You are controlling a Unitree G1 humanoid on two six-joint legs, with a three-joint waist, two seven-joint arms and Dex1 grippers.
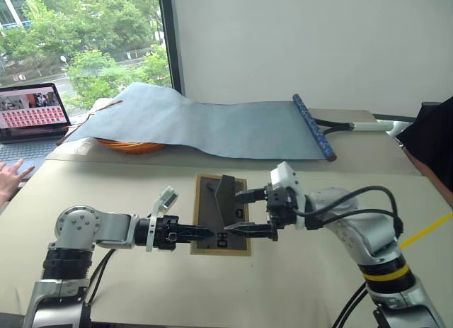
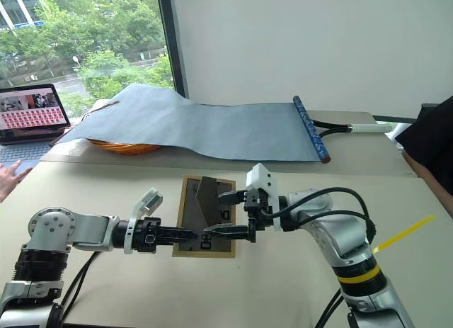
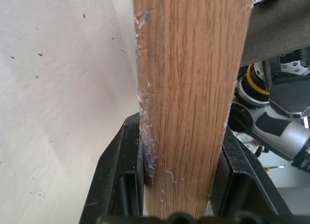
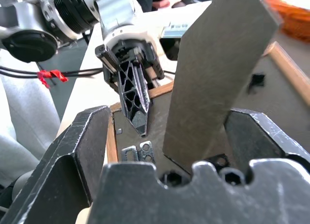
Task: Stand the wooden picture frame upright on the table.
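My left gripper [image 1: 202, 234] is clamped on the near left edge of the wooden picture frame [image 1: 205, 215], which is held back-up above the desk [image 1: 297, 285], long axis running near to far. My right gripper [image 1: 244, 213], jaws spread wide and holding nothing, reaches in from the right around the raised stand flap [image 1: 228, 199].

Left wrist view: my fingers [image 3: 118, 185] pinch the wood rim.

Right wrist view: the flap stands between my open fingers [image 4: 80, 151], untouched, I judge.
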